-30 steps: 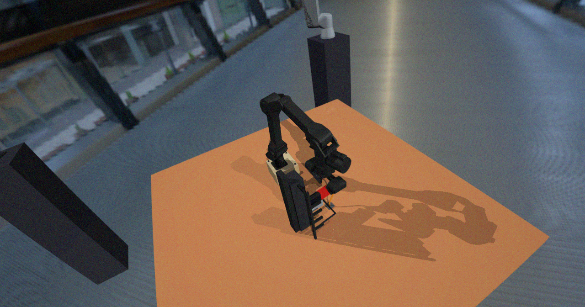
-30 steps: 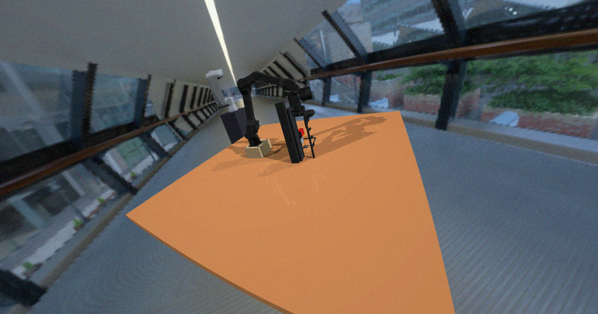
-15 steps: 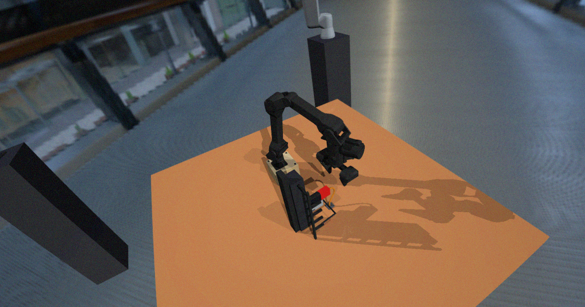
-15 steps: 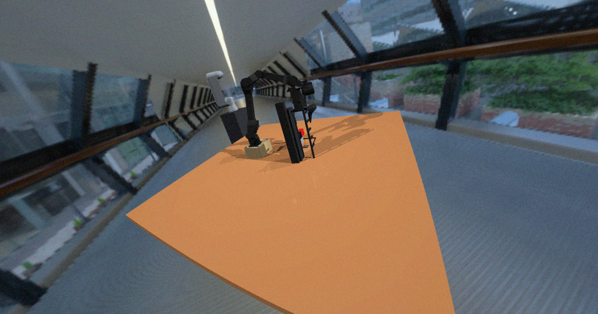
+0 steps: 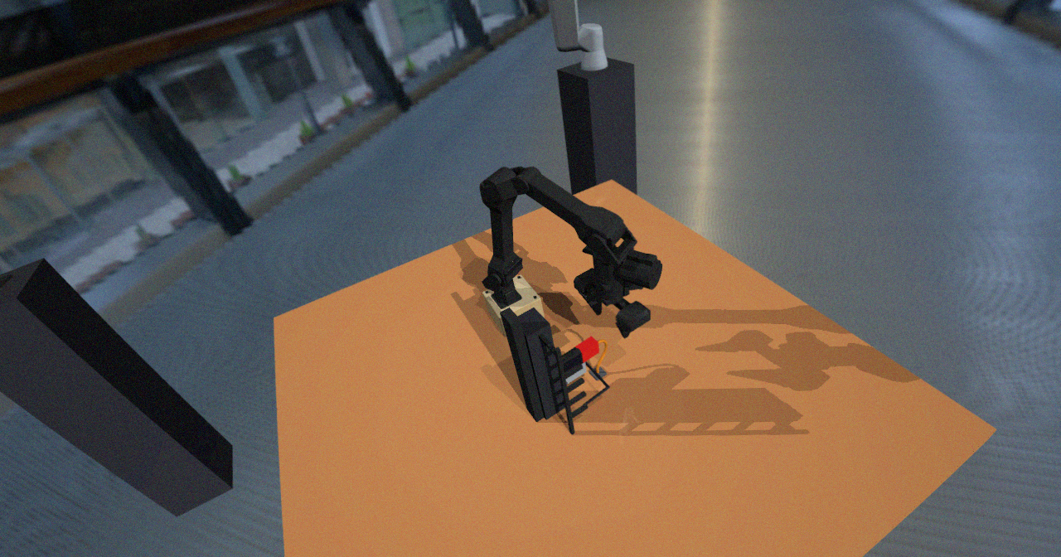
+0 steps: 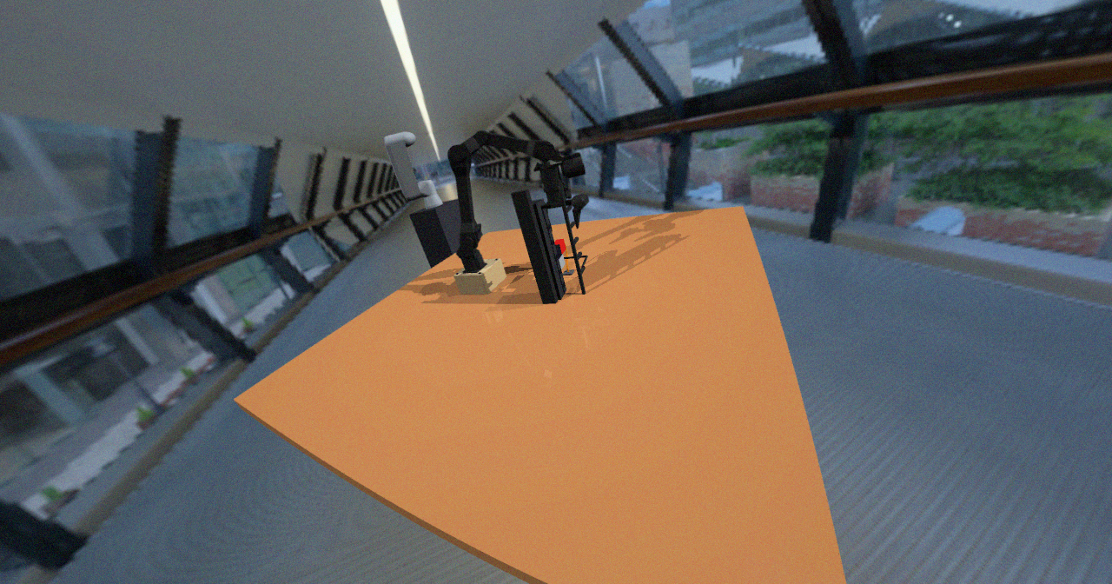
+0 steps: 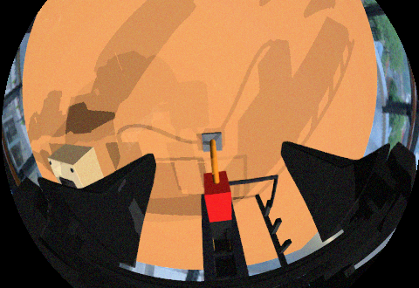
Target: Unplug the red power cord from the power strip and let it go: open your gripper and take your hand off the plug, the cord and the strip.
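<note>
The black power strip (image 5: pixel 528 360) (image 6: pixel 536 246) (image 7: pixel 223 256) stands upright on the orange table (image 5: pixel 415 443), behind a thin black ladder-like frame (image 5: pixel 571 405) (image 7: pixel 274 221). The red plug (image 5: pixel 588 347) (image 6: pixel 559 246) (image 7: pixel 218 202) sits at the strip's face near its bottom; I cannot tell whether its prongs are seated. A short orange cord (image 5: pixel 602 349) (image 7: pixel 215 161) runs from the plug to a small grey anchor (image 7: pixel 209 140) on the table. My gripper (image 5: pixel 612 311) (image 6: pixel 572 205) (image 7: pixel 220 154) is open wide and empty. It hangs above the plug, clear of it, with a finger far out on each side.
My arm's beige base (image 5: pixel 519 302) (image 6: pixel 480 277) (image 7: pixel 72 162) stands right behind the strip. A black pillar (image 5: pixel 597 123) bearing a white camera stands at the table's far corner. A long black block (image 5: pixel 96 398) lies off the table to the left.
</note>
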Available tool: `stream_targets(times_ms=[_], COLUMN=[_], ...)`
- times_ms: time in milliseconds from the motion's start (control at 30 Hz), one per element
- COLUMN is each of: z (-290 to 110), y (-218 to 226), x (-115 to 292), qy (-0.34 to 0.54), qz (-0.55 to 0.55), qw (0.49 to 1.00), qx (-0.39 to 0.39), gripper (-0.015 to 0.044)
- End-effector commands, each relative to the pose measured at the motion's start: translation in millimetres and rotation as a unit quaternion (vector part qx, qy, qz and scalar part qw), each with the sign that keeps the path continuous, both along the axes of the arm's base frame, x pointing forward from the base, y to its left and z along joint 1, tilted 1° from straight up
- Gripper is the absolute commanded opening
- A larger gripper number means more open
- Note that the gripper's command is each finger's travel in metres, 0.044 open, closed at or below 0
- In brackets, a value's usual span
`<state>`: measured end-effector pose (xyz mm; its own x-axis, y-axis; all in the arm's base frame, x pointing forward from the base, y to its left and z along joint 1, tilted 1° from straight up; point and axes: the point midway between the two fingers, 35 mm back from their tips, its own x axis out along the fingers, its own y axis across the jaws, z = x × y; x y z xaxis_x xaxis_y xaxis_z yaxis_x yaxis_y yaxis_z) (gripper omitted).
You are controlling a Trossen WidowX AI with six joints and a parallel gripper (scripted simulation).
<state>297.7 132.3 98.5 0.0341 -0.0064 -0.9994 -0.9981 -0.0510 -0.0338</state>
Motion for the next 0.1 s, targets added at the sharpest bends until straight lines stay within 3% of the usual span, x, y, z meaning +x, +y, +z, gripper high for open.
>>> stream_targets(times_ms=[0, 67], z=[-0.7, -0.7], y=[0.2, 0.2], x=[-0.6, -0.6], qy=[0.003, 0.003], qz=[-0.002, -0.002], qw=[1.0, 1.0], qx=[0.0, 0.0], gripper=[0.044, 0.044])
